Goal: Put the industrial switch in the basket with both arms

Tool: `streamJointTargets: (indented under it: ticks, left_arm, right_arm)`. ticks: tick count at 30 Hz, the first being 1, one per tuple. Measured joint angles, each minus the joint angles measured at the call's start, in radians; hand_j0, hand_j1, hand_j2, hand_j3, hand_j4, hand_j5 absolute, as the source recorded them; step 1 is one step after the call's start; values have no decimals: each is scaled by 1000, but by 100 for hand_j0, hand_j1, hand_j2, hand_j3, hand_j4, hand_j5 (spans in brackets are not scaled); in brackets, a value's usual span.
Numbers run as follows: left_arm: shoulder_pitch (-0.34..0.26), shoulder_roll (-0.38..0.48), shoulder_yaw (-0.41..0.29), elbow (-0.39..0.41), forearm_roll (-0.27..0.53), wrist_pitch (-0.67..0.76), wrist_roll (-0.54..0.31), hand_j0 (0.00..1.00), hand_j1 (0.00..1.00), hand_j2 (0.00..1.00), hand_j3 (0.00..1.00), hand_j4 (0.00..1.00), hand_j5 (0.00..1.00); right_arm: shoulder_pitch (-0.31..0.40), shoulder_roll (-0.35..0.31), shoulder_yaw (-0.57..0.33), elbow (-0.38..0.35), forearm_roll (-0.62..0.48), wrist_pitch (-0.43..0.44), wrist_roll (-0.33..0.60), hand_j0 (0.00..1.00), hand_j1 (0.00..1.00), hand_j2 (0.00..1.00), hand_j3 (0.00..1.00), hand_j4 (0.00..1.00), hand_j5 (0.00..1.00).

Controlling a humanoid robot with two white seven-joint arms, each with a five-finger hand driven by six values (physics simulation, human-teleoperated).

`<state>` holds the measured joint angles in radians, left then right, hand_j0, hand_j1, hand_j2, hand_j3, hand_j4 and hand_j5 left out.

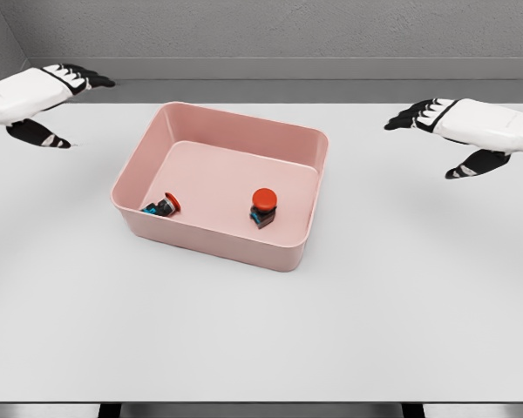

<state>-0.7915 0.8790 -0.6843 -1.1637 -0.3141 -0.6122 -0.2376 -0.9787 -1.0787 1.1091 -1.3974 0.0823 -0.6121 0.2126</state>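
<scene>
Two industrial switches (262,207) (162,206), one pink basket (211,233), one table (261,340), two hands (48,104) (458,131).

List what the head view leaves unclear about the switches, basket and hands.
- Left switch: lower part hidden behind the basket's near wall.
- Both switches, including the right one: too small to read detail.
- Left hand and right hand: arms cut off by the picture edges.

**Two switches in the basket, both hands clear**

A pink basket (301,252) sits on the white surface (261,340). Inside, one red-capped switch (262,207) stands upright; another switch (162,206) lies tipped in the near-left corner. The left hand (57,104) and right hand (453,131) hover apart, fingers spread.
</scene>
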Motion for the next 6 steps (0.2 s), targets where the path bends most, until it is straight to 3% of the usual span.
streamJointTargets:
  ticks: [6]
  left_arm:
    - [24,13,11,8,-6,0,-4,100,100,100,100,100,100]
  right_arm:
    - [5,0,-1,1,0,0,0,100,100,100,100,100,100]
